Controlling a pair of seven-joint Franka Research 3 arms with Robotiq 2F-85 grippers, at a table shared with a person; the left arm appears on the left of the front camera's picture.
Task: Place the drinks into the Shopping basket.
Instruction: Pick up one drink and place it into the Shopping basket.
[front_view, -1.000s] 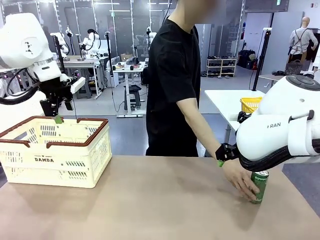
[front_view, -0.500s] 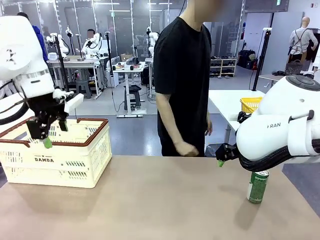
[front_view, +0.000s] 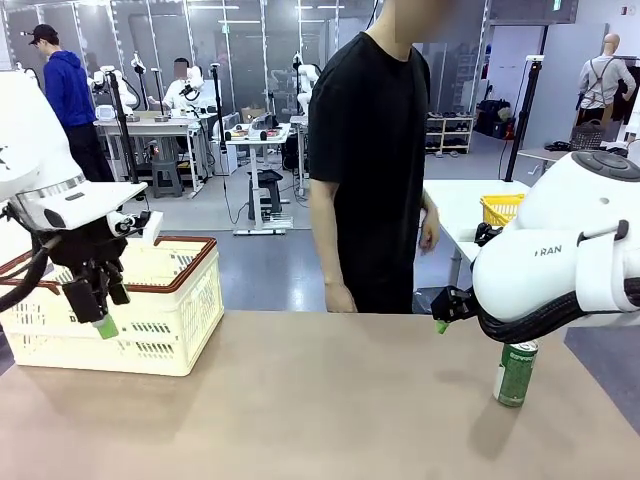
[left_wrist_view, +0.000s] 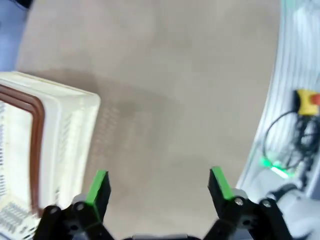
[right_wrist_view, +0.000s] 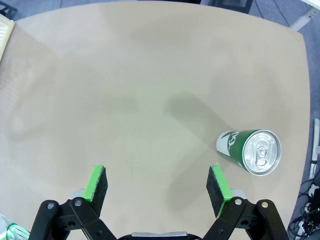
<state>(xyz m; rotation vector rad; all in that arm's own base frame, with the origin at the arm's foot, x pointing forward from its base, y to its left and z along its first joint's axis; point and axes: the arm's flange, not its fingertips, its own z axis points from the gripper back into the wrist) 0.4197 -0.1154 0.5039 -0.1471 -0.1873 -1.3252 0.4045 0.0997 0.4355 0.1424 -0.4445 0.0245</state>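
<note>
My right claw (right_wrist_view: 156, 184) is hanging spread wide over the surface (right_wrist_view: 125, 90). The can (right_wrist_view: 250, 151) is standing upright outside its fingers, so I should be centring on it before closing.

Tan bench (front_view: 300, 420), matte top. Person in black T-shirt (front_view: 370, 150) stands at its far edge, 12 o'clock. Yellow mesh basket (front_view: 500, 208) sits on white side table (front_view: 450, 200), 2 o'clock. Second person, blue hoodie (front_view: 68, 95), far back at 10 o'clock.
</note>
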